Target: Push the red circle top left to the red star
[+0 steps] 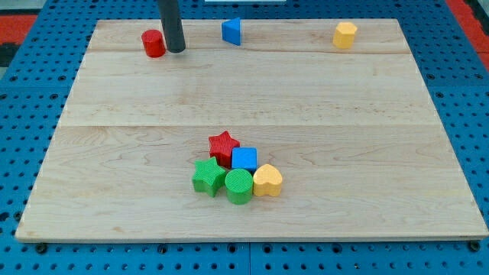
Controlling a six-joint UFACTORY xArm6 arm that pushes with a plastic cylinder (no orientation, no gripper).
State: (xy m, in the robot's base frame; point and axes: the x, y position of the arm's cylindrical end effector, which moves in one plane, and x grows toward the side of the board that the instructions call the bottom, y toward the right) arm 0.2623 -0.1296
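The red circle [153,43] stands near the board's top left edge. My tip [176,50] is just to its right, touching or almost touching it. The red star [223,147] lies below the board's middle, at the top of a cluster of blocks, far down and to the right of the red circle.
Around the red star are a blue cube [244,160], a green star [208,176], a green circle [238,186] and a yellow heart [267,180]. A blue block [231,31] and a yellow block [344,35] stand along the top edge. The wooden board [367,153] lies on a blue pegboard.
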